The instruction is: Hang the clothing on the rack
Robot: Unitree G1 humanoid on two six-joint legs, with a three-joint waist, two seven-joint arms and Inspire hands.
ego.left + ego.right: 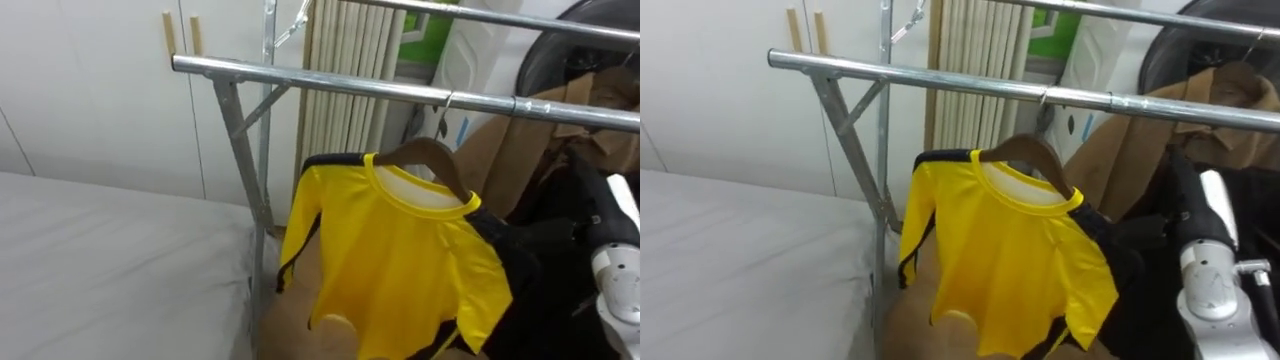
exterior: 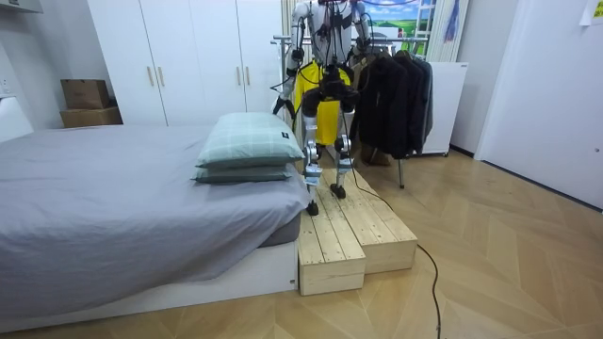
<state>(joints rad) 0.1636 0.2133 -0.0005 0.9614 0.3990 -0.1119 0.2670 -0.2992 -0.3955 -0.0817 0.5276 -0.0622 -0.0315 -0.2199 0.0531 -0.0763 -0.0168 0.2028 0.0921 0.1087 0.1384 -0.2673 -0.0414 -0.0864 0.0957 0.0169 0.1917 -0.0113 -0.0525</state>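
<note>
A yellow shirt with dark trim [image 1: 400, 260] hangs on a wooden hanger [image 1: 430, 155]. The hanger's hook is over the metal rail [image 1: 380, 88] of a clothes rack, and the shirt sits a little askew. My right arm [image 1: 615, 265] comes up at the lower right, just right of the shirt and in front of dark clothes; its fingers are in view. In the room view I stand on a wooden platform [image 2: 353, 235] facing the rack, with the yellow shirt [image 2: 306, 89] in front of me.
Dark garments [image 1: 560, 260] and a tan coat [image 1: 520, 150] hang to the shirt's right. The grey bed [image 1: 100, 260] lies to my left, with pillows [image 2: 247, 141] at its end. White wardrobes [image 2: 188, 56] stand behind the bed. The rack's slanted leg [image 1: 245, 150] stands by the bed.
</note>
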